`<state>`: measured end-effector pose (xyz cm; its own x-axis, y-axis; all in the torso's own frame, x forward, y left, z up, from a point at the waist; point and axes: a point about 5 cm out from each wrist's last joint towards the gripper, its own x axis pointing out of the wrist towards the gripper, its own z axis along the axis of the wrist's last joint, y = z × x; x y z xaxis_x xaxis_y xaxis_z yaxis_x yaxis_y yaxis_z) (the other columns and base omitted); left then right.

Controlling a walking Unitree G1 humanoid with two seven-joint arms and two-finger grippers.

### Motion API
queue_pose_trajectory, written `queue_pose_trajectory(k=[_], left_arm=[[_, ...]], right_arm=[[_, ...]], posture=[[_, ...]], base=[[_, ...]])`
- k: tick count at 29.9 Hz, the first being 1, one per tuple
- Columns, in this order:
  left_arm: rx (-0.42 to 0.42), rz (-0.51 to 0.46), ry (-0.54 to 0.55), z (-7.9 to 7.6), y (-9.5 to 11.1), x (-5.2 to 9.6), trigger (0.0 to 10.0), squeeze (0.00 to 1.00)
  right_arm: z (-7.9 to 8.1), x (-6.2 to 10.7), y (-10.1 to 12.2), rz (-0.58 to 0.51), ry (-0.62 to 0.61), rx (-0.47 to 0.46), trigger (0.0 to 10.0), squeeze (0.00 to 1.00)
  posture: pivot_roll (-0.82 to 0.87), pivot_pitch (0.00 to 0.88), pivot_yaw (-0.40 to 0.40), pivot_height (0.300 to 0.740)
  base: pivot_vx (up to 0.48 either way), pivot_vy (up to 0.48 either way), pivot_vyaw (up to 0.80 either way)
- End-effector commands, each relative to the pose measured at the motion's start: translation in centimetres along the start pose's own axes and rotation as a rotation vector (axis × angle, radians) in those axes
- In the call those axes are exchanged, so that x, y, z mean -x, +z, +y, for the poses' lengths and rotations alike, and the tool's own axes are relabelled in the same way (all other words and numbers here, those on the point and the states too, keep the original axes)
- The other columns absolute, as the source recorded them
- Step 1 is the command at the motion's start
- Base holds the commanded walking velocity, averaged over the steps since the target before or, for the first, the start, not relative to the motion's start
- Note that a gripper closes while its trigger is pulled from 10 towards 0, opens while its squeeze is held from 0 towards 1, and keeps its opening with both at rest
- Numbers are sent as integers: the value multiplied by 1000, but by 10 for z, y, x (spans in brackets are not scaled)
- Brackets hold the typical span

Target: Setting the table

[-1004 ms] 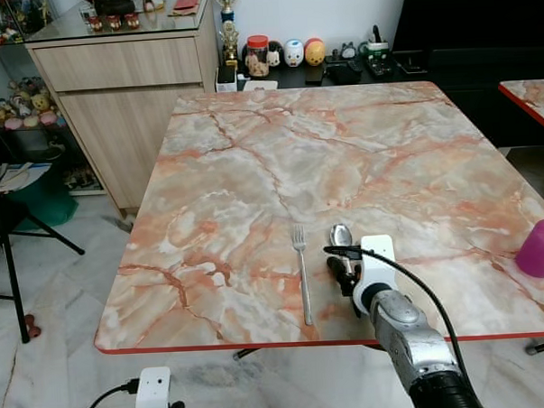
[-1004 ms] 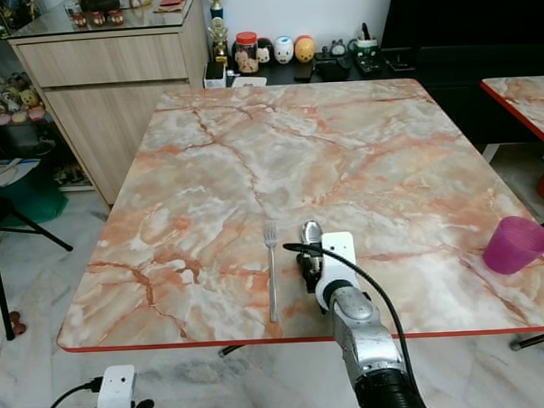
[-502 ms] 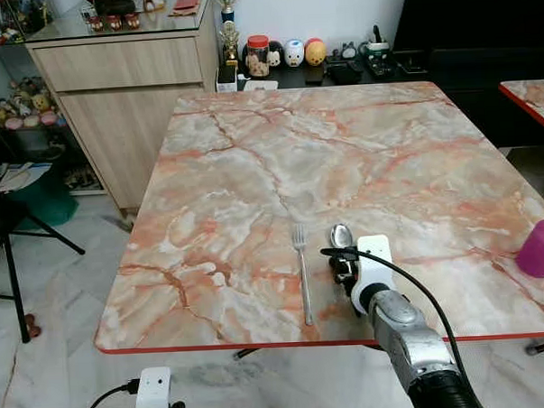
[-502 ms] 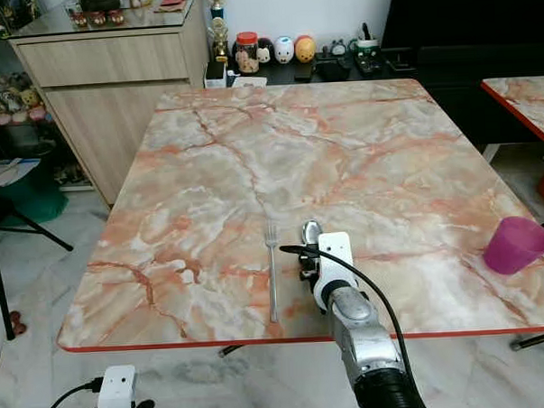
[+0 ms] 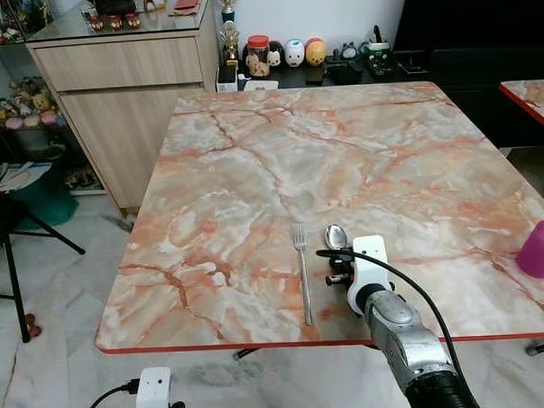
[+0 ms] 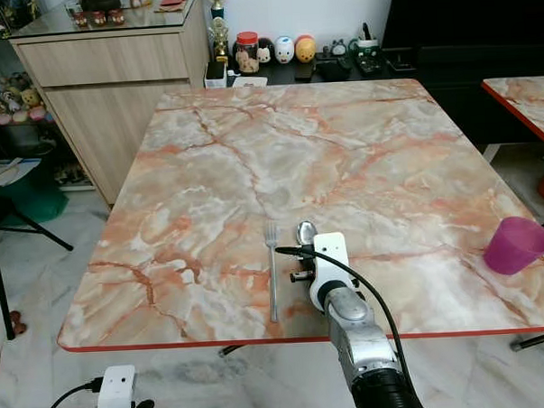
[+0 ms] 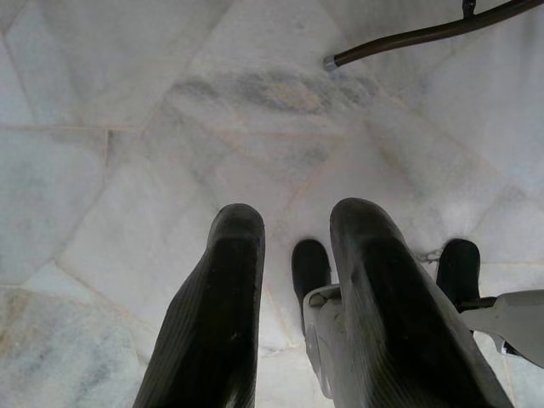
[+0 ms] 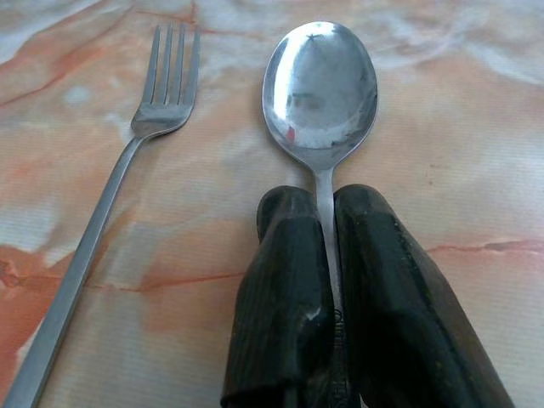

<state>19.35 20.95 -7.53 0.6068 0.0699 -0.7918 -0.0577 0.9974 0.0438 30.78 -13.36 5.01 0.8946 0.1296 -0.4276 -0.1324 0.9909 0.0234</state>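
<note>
A silver spoon (image 8: 320,85) lies on the marble table (image 5: 279,158) near its front edge. Its bowl (image 5: 335,236) points away from me. My right gripper (image 8: 323,200) is shut on the spoon's handle, low over the tabletop (image 5: 341,271). A silver fork (image 5: 301,275) lies just left of the spoon and parallel to it, tines pointing away (image 8: 127,161). My left gripper (image 7: 293,225) hangs idle below the table's front edge, over the floor, with its fingers apart and nothing between them.
A pink cup (image 5: 541,248) stands at the table's right edge. A wooden cabinet (image 5: 123,93) and a low shelf with small figures (image 5: 293,54) lie beyond the table. A black stand (image 5: 8,261) is on the left, a second table (image 5: 531,98) on the right.
My right gripper has shifted slightly left with the spoon, so the spoon now lies closer to the fork. The fork and cup have not moved.
</note>
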Motion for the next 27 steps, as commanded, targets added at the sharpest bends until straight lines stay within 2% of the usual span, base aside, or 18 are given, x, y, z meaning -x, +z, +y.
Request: queue_pose_trajectory(k=[1, 8, 9, 10, 14, 16, 18, 24, 27], left_arm=[[5, 18, 7, 1, -3, 0, 10000, 0], [4, 17, 7, 1, -3, 0, 10000, 0], [3, 18, 7, 1, -3, 1, 10000, 0], [2, 18, 7, 1, -4, 1, 10000, 0], [0, 18, 7, 2, -4, 1, 10000, 0], [-6, 18, 7, 2, -3, 1, 10000, 0], [-9, 18, 8, 2, -3, 1, 10000, 0], [-12, 17, 10, 2, -3, 1, 10000, 0], [-14, 16, 11, 2, -3, 1, 10000, 0]], right_arm=[[-4, 2, -12, 54, -26, -2, 0, 0], [-12, 3, -7, 18, -97, 30, 0, 0], [-14, 4, -4, -4, -116, 19, 2980, 0], [-16, 5, 1, -35, -133, 9, 10000, 0], [-20, 8, 12, -113, -166, -7, 10000, 0], [-24, 16, 39, -294, -193, 8, 10000, 0], [-24, 21, 53, -385, -197, 10, 10000, 0], [-23, 27, 64, -458, -192, 6, 10000, 0], [-22, 33, 71, -510, -190, 46, 10000, 0]], posture=[[-30, 0, 2, 740], [-30, 0, 4, 740], [-31, 0, 4, 740], [-31, 0, 4, 740], [-30, 0, 5, 740], [-32, 0, 6, 740], [-32, 0, 6, 740], [-32, 0, 6, 740], [-29, 0, 4, 740]], base=[[0, 0, 0], [0, 0, 0], [0, 0, 0], [0, 0, 0], [0, 0, 0], [0, 0, 0], [0, 0, 0], [0, 0, 0], [0, 0, 0]])
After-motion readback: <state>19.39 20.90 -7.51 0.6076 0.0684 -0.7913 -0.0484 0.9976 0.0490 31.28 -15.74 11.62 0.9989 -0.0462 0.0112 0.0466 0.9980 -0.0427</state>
